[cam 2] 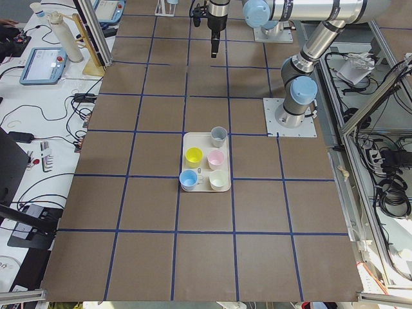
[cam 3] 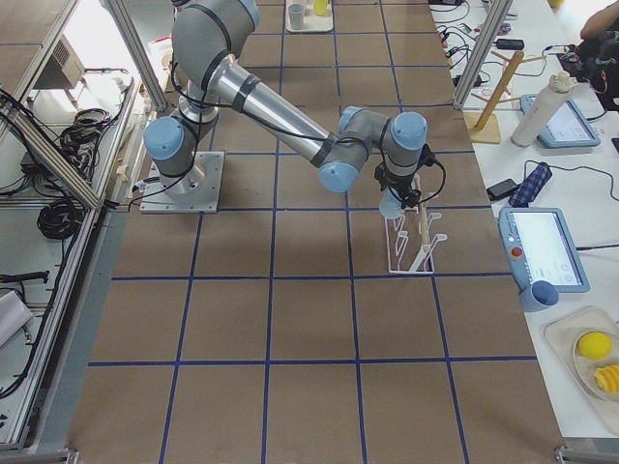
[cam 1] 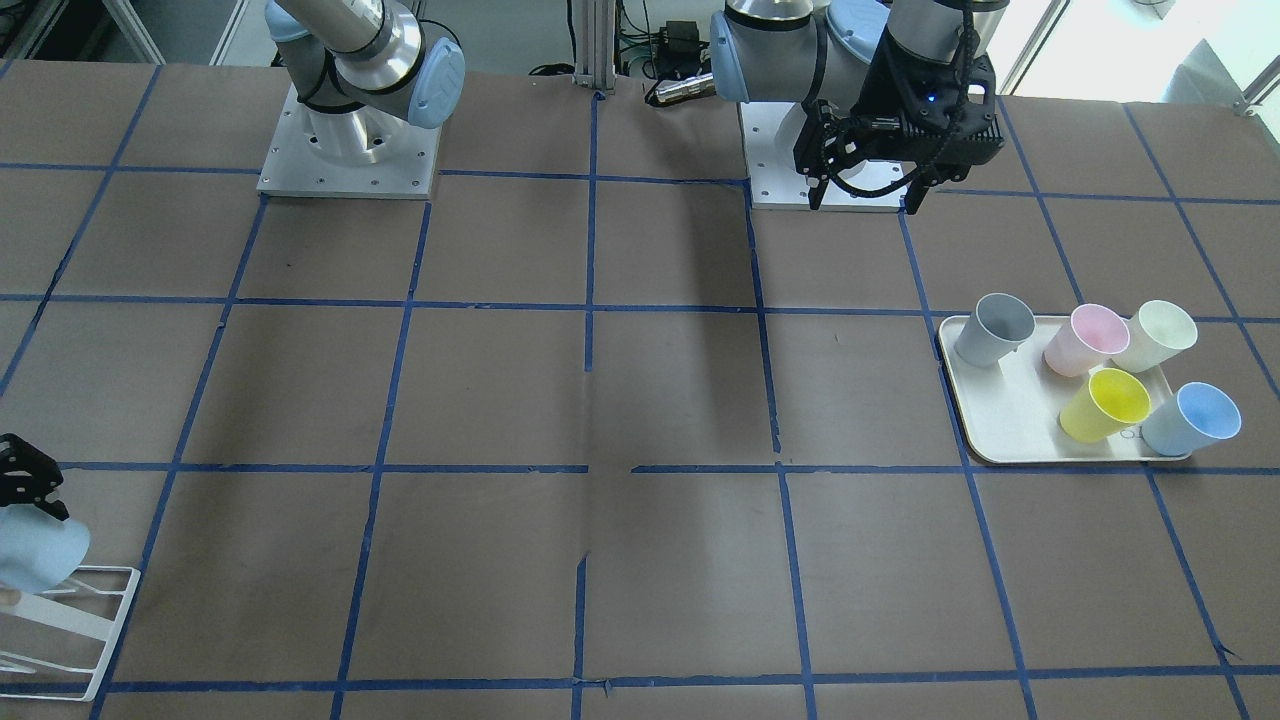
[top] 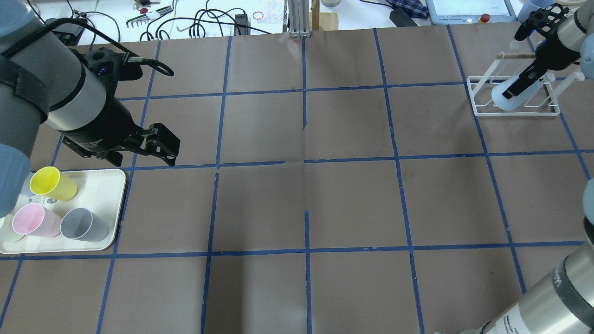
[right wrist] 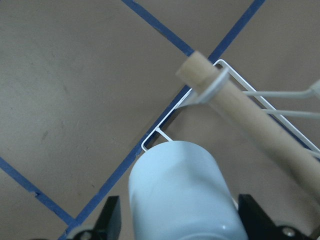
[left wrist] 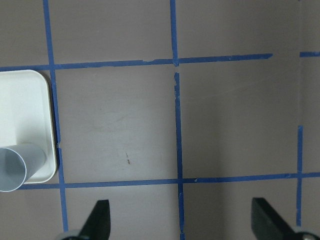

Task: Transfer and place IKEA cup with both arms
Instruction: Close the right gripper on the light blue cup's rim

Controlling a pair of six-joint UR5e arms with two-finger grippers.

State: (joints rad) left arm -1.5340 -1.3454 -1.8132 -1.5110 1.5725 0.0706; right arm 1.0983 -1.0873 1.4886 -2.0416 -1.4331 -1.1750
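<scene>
My right gripper (top: 524,86) is closing on the pale blue IKEA cup (top: 505,99), which is tilted over the white wire rack (top: 478,93) at the table's far right. In the right wrist view the cup's closed base (right wrist: 182,192) points toward me, with one finger (right wrist: 109,220) on each side. The front view shows the cup (cam 1: 35,550) at its left edge, above the rack (cam 1: 100,620). My left gripper (top: 144,158) is open and empty, above the table beside the tray (top: 106,185). A second blue cup (cam 1: 1190,420) stands on the tray (cam 1: 1000,430).
The tray also holds a grey cup (cam 1: 992,330), a pink cup (cam 1: 1085,340), a cream cup (cam 1: 1155,335) and a yellow cup (cam 1: 1105,405). The rack has a wooden dowel (right wrist: 250,125) on top. The left wrist view shows the tray corner (left wrist: 25,110) with the grey cup (left wrist: 20,167).
</scene>
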